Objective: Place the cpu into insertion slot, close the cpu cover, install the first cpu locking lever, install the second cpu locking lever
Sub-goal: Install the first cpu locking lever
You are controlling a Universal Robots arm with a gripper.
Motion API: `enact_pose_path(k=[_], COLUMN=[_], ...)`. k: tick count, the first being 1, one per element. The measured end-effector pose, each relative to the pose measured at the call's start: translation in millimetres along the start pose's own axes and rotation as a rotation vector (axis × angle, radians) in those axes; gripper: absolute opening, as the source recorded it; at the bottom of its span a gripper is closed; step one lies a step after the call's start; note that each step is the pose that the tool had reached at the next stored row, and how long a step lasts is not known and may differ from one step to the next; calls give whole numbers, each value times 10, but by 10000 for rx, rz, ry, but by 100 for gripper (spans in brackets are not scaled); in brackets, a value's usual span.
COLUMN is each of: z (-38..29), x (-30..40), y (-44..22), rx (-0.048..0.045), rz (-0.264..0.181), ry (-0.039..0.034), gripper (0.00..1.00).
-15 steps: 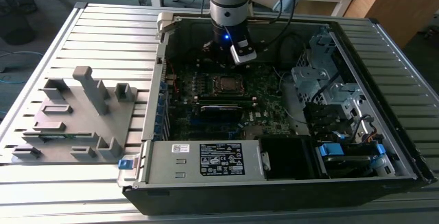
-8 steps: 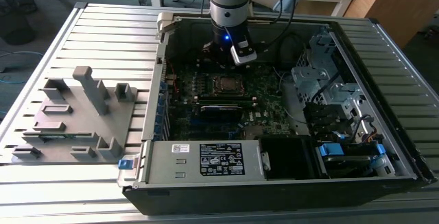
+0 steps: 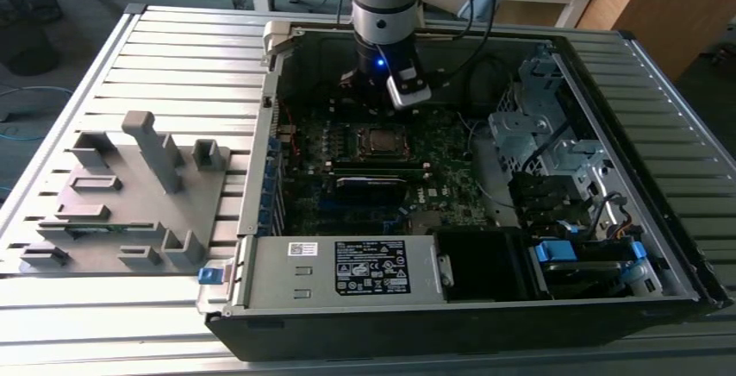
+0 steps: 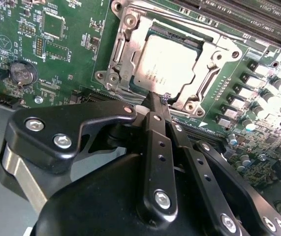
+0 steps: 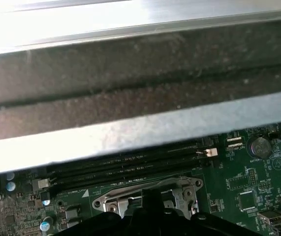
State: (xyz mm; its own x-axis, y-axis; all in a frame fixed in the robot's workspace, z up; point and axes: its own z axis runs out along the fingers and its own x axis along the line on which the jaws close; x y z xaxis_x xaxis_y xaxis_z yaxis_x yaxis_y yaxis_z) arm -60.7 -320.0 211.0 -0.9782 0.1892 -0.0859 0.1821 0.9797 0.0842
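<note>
cpu (image 4: 167, 66): flat, square, dull silver, inside cpu cover (image 4: 125, 49) frame | tool (image 4: 157, 101): fingers pressed together, empty, at cover's edge

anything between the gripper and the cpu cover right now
Nothing visible. In the second wrist view the gripper sits right at the edge of the cpu cover, with the cpu already seated under it.

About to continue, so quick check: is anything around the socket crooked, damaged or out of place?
Nothing stands out. The cpu lies flat and square under the cpu cover, and the gripper sits at the cover's edge.
</note>
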Motion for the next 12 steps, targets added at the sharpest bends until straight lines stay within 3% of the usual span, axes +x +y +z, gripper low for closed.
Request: enact_pose_path(k=[4,12], z=[-39,-48], x=[-4,-4], y=[4,5], rx=[-2,0], rz=[0,0], ry=[-1,0], gripper=[10,10])
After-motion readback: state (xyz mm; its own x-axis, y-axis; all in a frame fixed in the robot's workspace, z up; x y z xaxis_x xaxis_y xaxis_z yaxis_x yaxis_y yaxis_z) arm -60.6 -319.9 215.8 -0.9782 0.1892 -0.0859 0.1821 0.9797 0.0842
